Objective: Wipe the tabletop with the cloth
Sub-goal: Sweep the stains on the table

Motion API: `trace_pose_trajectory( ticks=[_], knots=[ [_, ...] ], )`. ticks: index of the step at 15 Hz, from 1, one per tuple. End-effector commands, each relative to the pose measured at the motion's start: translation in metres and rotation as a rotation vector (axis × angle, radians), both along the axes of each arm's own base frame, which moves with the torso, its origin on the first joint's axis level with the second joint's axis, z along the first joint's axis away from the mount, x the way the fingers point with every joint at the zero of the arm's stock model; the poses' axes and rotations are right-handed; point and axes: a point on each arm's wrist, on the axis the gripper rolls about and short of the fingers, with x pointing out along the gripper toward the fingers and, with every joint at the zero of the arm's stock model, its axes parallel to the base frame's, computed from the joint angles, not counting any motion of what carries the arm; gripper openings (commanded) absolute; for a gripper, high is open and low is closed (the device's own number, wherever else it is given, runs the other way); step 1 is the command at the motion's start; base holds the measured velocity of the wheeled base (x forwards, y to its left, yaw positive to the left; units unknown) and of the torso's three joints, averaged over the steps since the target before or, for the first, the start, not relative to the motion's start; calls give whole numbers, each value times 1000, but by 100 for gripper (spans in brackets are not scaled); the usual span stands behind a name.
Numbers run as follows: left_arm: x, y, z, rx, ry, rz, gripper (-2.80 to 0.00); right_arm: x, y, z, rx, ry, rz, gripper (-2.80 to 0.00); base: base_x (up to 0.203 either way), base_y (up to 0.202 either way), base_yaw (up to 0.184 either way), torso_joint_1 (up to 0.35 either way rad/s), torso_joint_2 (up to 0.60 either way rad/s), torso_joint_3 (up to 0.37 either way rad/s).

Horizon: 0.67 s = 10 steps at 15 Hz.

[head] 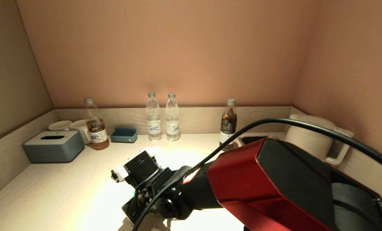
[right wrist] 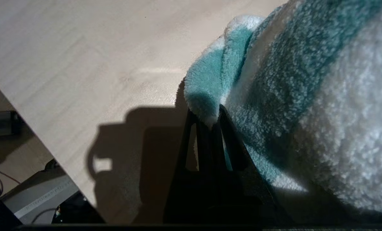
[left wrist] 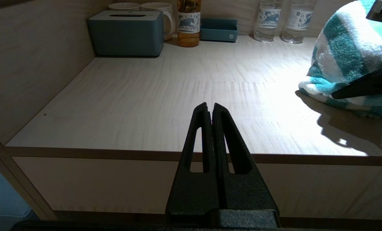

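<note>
Teal-and-white terry, thick and fluffy: that's the cloth point(right wrist: 293, 96), bunched in a soft heap on the pale wood tabletop point(left wrist: 165, 96) near its front edge, roughly midway across. The right gripper point(right wrist: 210, 120) has its fingers pinched tight on a folded edge of it, low over the surface. It looks light and floppy, with no stiffness to push against, so I'd judge it will drag and fold under itself unless it's pressed flat. A hold on a doubled fold like this one seems the sound choice, since pile grips well. The left gripper point(left wrist: 210, 107) hangs at the table's front edge, fingers closed on nothing, clearly idle.
</note>
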Motion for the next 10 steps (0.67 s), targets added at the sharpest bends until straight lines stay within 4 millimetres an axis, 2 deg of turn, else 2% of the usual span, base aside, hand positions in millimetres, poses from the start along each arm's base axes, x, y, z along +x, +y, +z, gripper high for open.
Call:
trace_pose_trajectory(
  ticks=[1,4,6,7,10],
  knots=[
    [0,0,0,0,0,1,-280,-10,-12,15,5,-5,1,-280,0,0,0,0,0,0],
    [0,0,0,0,0,1,-280,-8,-30,22,7,5,-36,-280,0,0,0,0,0,0],
    [0,0,0,0,0,1,-280,-6,-34,22,8,7,-47,-280,0,0,0,0,0,0],
    [0,0,0,0,0,1,-280,2,-45,22,2,12,-79,-280,0,0,0,0,0,0],
    [0,0,0,0,0,1,-280,18,-54,11,-12,27,-119,-280,0,0,0,0,0,0]
  ],
)
